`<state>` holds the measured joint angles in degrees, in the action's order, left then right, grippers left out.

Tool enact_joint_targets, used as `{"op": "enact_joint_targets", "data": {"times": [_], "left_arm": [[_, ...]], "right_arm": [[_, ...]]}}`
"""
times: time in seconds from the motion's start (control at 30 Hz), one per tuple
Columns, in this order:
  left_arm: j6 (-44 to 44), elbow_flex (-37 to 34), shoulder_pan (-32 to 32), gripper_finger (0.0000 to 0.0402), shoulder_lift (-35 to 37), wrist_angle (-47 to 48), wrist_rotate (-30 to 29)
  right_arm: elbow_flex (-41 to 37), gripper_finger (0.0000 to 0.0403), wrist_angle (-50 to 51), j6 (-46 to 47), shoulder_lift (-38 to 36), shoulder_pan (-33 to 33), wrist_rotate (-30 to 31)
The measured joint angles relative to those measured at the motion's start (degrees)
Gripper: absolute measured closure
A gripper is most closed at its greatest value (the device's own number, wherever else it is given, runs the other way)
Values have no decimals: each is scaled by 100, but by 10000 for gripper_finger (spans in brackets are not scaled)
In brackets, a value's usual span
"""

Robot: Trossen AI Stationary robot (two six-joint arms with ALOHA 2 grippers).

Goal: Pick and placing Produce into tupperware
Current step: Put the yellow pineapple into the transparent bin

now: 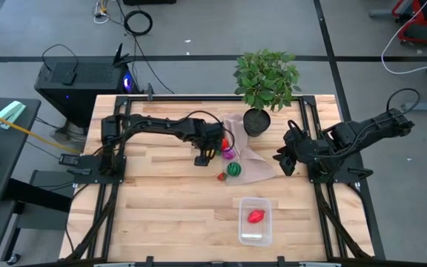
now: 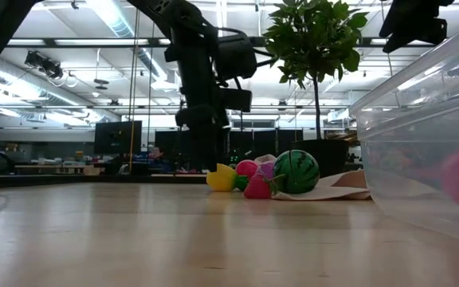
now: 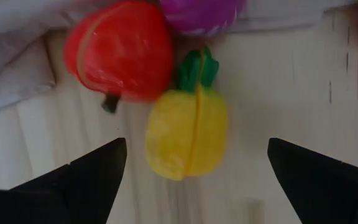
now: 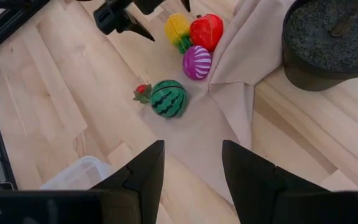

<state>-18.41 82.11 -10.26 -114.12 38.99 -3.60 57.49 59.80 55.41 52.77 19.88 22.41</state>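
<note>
1. Fingers (image 3: 86,180) of the left gripper (image 3: 194,171) are sitting spread wide, straddling the yellow pineapple toy (image 3: 187,134) from above, nothing pinched yet.
2. Pineapple is lying on bare wood, touching the red apple (image 3: 120,59) at its 10 o'clock; purple fruit (image 3: 201,12) at 12.
3. On the table, that cluster is sitting at 11 o'clock from the clear tub (image 1: 256,220); striped melon (image 1: 233,169) and a small strawberry (image 1: 221,176) between them, by the cloth (image 1: 254,167).
4. Tub is already holding one red piece (image 1: 256,216).
5. Toy is looking like light, hard, glossy plastic, likely slippery. Best hold: across the fat yellow body, not the green crown.
6. Right gripper (image 4: 191,171) is waiting at 3 o'clock, fingers apart, empty.
</note>
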Motion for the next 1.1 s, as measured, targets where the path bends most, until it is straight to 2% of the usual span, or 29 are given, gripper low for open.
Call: {"op": "enact_joint_targets", "data": {"times": [0.67, 1.1], "left_arm": [[22, -2, -5, 6, -313, -229, 40], [26, -2, -7, 63, -418, -309, 19]], "right_arm": [[0, 235, -32, 9, 0, 0, -24], [0, 235, -30, 26, 0, 0, -22]]}}
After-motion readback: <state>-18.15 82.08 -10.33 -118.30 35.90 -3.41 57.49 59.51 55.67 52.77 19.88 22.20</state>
